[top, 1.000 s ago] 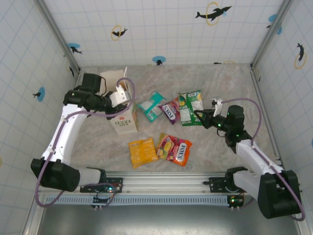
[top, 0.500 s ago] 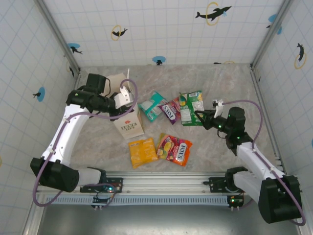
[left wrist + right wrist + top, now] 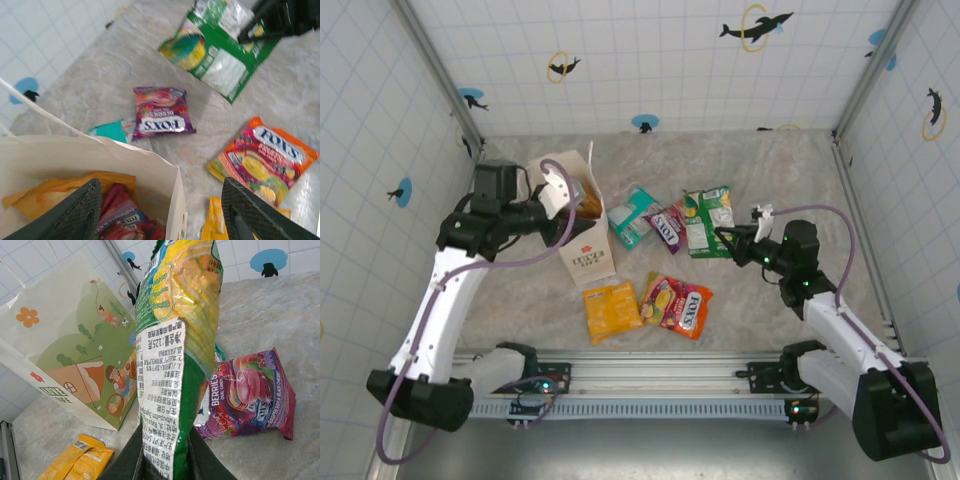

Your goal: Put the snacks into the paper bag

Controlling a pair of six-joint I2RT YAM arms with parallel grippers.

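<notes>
The bench (image 3: 770, 160) is walled on three sides, with bare marble free at the back and right. The paper bag (image 3: 588, 250) stands at its left, mouth up, with packets inside. Light and thin-walled, it would likely tip at a nudge. The green packet (image 3: 708, 215) looks glossy, limp and slippery, best taken by the middle of a long side, where the right claw (image 3: 735, 240) pinches it. An orange-red packet (image 3: 677, 303), yellow packet (image 3: 610, 310), purple packet (image 3: 667, 227) and teal packet (image 3: 630, 213) lie flat near the bag. The left claw (image 3: 161, 190) hangs over the bag's mouth, spread wide and empty.
</notes>
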